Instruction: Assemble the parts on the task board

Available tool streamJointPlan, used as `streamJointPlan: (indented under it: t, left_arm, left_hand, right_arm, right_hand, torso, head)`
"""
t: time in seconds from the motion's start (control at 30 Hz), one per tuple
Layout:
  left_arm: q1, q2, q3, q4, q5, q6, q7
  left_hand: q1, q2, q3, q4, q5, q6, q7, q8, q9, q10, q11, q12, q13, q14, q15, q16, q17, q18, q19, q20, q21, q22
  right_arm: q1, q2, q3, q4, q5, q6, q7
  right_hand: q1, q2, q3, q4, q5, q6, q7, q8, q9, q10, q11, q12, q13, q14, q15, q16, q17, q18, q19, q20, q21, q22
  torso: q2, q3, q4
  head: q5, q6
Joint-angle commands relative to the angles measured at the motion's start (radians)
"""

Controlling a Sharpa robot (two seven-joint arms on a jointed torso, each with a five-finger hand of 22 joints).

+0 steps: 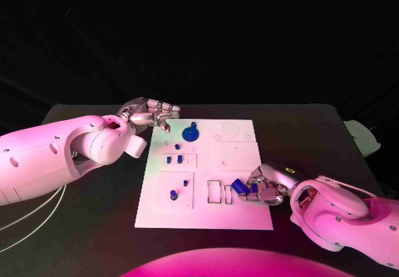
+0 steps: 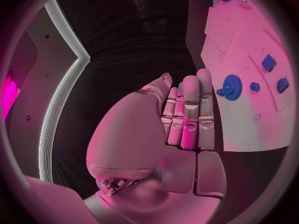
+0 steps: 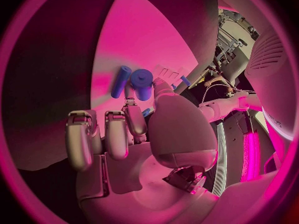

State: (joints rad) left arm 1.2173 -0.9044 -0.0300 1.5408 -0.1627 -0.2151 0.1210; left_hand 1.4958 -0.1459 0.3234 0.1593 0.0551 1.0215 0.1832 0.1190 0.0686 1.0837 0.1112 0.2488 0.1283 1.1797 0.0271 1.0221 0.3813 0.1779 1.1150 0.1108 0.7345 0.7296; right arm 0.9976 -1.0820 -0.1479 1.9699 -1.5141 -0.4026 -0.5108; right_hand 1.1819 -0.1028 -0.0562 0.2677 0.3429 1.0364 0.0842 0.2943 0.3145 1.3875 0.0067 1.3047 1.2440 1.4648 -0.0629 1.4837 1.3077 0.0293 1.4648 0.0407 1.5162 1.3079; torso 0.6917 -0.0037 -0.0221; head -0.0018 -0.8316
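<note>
The white task board lies in the middle of the black table. My right hand is at the board's right edge and pinches a short blue cylinder between thumb and finger, just right of two rectangular slots. In the right wrist view the cylinder sits at the fingertips, with a slimmer blue piece right beside it; I cannot tell whether that one is held. My left hand hovers by the board's far left corner, fingers straight and holding nothing. A blue gear stands near it.
Small blue parts stand on the board's left half: two blocks, a peg and two more pieces nearer me. The left wrist view shows the gear and blocks. Bare black table surrounds the board.
</note>
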Motion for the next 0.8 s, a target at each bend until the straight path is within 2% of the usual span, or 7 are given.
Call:
streamJointPlan:
  t: [0.03, 0.17, 0.37, 0.63, 0.8]
  left_arm:
    - [0.0, 0.0, 0.001, 0.002, 0.002, 0.013, -0.005]
    - [0.0, 0.0, 0.001, 0.0, 0.002, 0.011, -0.009]
    - [0.0, 0.003, 0.001, -0.001, -0.014, 0.015, -0.012]
    - [0.0, 0.004, 0.001, -0.001, -0.023, 0.016, -0.014]
    - [-0.001, 0.003, 0.001, -0.001, -0.024, 0.017, -0.015]
  left_hand:
    - [-0.005, 0.008, -0.001, -0.002, -0.002, -0.006, 0.002, 0.007, 0.0, -0.011, 0.001, 0.008, 0.001, -0.005, 0.002, -0.004, -0.001, 0.006, 0.007, 0.004, -0.007, -0.002]
    - [-0.005, 0.008, -0.001, -0.002, -0.002, -0.006, 0.002, 0.007, 0.0, -0.011, 0.001, 0.008, 0.001, -0.005, 0.002, -0.004, -0.001, 0.006, 0.007, 0.004, -0.007, -0.002]
    - [-0.007, 0.008, -0.001, -0.002, -0.002, -0.007, 0.002, 0.007, 0.0, -0.012, 0.001, 0.009, 0.002, -0.005, 0.002, -0.004, -0.002, 0.006, 0.007, 0.004, -0.008, -0.003]
    - [-0.007, 0.008, -0.001, -0.002, -0.002, -0.007, 0.002, 0.007, 0.0, -0.012, 0.001, 0.009, 0.002, -0.005, 0.002, -0.004, -0.002, 0.006, 0.007, 0.004, -0.008, -0.003]
    - [-0.007, 0.008, -0.001, -0.002, -0.002, -0.007, 0.002, 0.007, 0.0, -0.013, 0.001, 0.01, 0.002, -0.005, 0.002, -0.004, -0.002, 0.006, 0.007, 0.004, -0.008, -0.003]
  right_arm:
    - [-0.005, 0.006, -0.001, -0.005, -0.015, -0.006, -0.038]
    - [-0.007, 0.017, -0.001, -0.01, -0.01, -0.01, -0.047]
    - [-0.012, 0.031, -0.001, -0.018, -0.006, -0.017, -0.052]
    - [-0.015, 0.039, -0.001, -0.026, -0.012, -0.027, -0.059]
    - [-0.015, 0.036, -0.001, -0.012, -0.005, -0.066, -0.064]
  right_hand:
    - [-0.011, 0.016, -0.02, 0.022, -0.007, -0.009, -0.002, 0.005, 0.005, -0.006, -0.001, -0.006, 0.005, 0.076, 0.0, 0.004, 0.113, -0.018, 0.092, 0.002, 0.003, 0.248]
    - [-0.015, 0.018, -0.025, 0.024, -0.008, -0.008, -0.002, 0.007, 0.007, -0.004, -0.001, -0.003, 0.01, 0.076, 0.0, 0.004, 0.114, -0.018, 0.092, 0.002, 0.004, 0.248]
    - [0.005, 0.036, -0.027, 0.018, -0.004, -0.008, -0.004, 0.011, 0.014, 0.002, -0.003, 0.003, 0.021, 0.077, -0.001, 0.006, 0.117, -0.019, 0.093, 0.002, 0.006, 0.249]
    - [0.088, 0.057, -0.021, -0.012, 0.017, -0.009, -0.006, 0.021, 0.028, 0.006, -0.006, 0.005, 0.034, 0.077, -0.004, 0.008, 0.119, -0.019, 0.093, 0.0, 0.008, 0.25]
    - [0.148, 0.077, 0.003, -0.042, 0.007, -0.003, -0.012, 0.028, 0.037, 0.013, -0.011, 0.011, 0.047, 0.079, -0.008, 0.012, 0.125, -0.021, 0.095, -0.003, 0.014, 0.252]
  torso:
    - [0.001, 0.0003, 0.0007]
    - [0.0, 0.0001, -0.0017]
    - [0.0, 0.0012, -0.0001]
    - [0.0, 0.0002, -0.0006]
    - [0.0, 0.0, -0.0008]
  head:
    - [-0.014, 0.004]
    - [-0.013, 0.003]
    - [-0.01, 0.006]
    - [-0.011, 0.002]
    - [-0.013, 0.001]
